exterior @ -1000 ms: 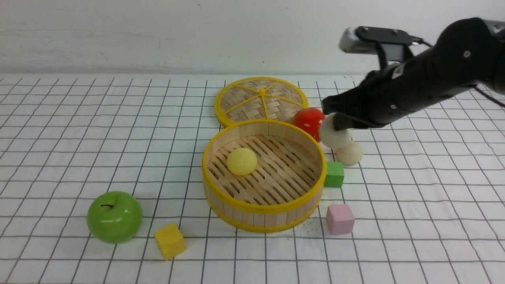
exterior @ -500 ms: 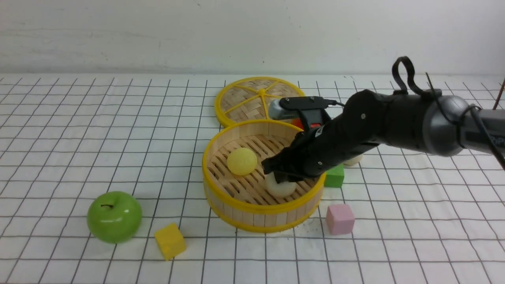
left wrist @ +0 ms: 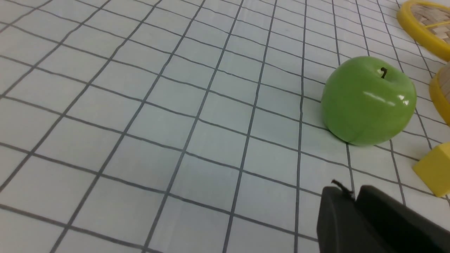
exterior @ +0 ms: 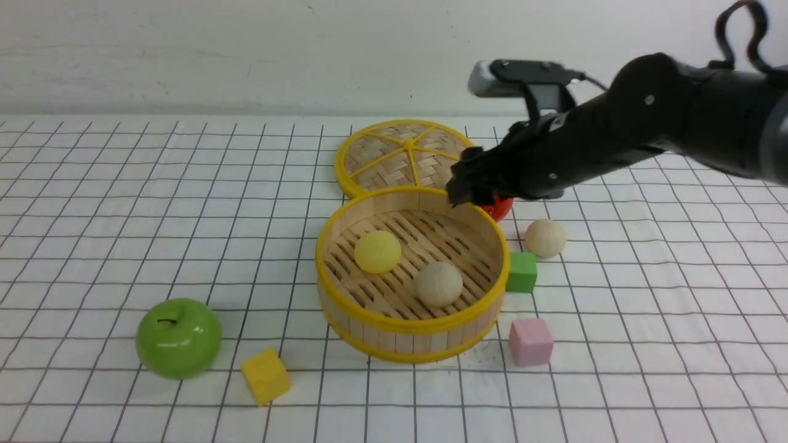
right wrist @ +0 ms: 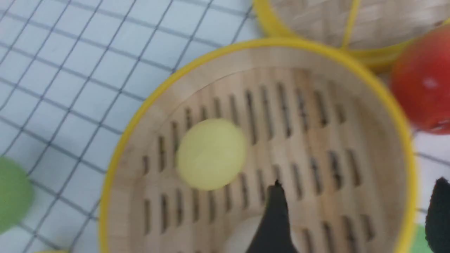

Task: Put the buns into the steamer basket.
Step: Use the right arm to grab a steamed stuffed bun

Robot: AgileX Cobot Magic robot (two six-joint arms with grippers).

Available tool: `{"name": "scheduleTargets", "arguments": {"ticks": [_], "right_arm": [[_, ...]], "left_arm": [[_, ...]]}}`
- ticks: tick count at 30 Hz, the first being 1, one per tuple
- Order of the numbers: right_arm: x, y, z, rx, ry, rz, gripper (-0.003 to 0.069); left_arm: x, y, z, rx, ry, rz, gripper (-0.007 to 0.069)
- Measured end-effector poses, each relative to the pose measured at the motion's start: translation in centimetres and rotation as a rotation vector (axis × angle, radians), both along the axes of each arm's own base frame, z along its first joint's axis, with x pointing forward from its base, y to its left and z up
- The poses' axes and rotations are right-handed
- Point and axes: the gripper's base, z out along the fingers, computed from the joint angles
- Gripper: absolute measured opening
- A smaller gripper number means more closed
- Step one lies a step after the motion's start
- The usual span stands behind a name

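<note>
Front view: the right gripper (exterior: 462,184) hangs over the far rim of the steamer basket (exterior: 412,325). I find the third bun (exterior: 545,237) outside it, toward the right edge of the worktop (exterior: 646,307), nearer this arm.
Left wrist view: the left gripper (left wrist: 355,214) is pressed together.
Right wrist view: jaws spread, empty.

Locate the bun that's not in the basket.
Front view: the cream bun sits on the table right of the basket, just behind the green cube and near the red apple.

Red apple (exterior: 502,209) largely concealed behind right arm (exterior: 615,147), right wrist view blurred throughout, cream bun (right wrist: 235,240) there cut by picture edge, green apple (right wrist: 12,193) likewise cropped.
</note>
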Motion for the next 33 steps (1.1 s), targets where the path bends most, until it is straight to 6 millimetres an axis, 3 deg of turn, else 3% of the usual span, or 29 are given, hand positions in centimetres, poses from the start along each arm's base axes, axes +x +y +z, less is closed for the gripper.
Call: {"name": "scheduleTargets", "arguments": {"ticks": [6,11,27,30,33], "right_arm": [[2.0,-5.5,-1.7,-0.109,0.027,-0.091,0.0492],[3.2,-7.7,-3.7,-0.104,0.074,-0.151,0.0456],[5.8,-7.7,-9.2,-0.069,0.061,-0.234,0.0426],[5.9,-7.7,-10.0,-0.073,0.078,-0.234,0.0358],[5.9,-7.7,-10.1,-0.074,0.079,-0.234,0.0181]], "left_arm": [[0.0,0.0,0.0,0.000,0.000,0.000,0.0074],[0.0,0.0,0.0,0.000,0.000,0.000,0.0079],[0.0,0.0,0.0,0.001,0.000,0.000,0.0092],[0.0,0.0,0.0,0.001,0.000,0.000,0.0094],[0.0,0.0,0.0,0.001,0.000,0.000,0.0101]]}}
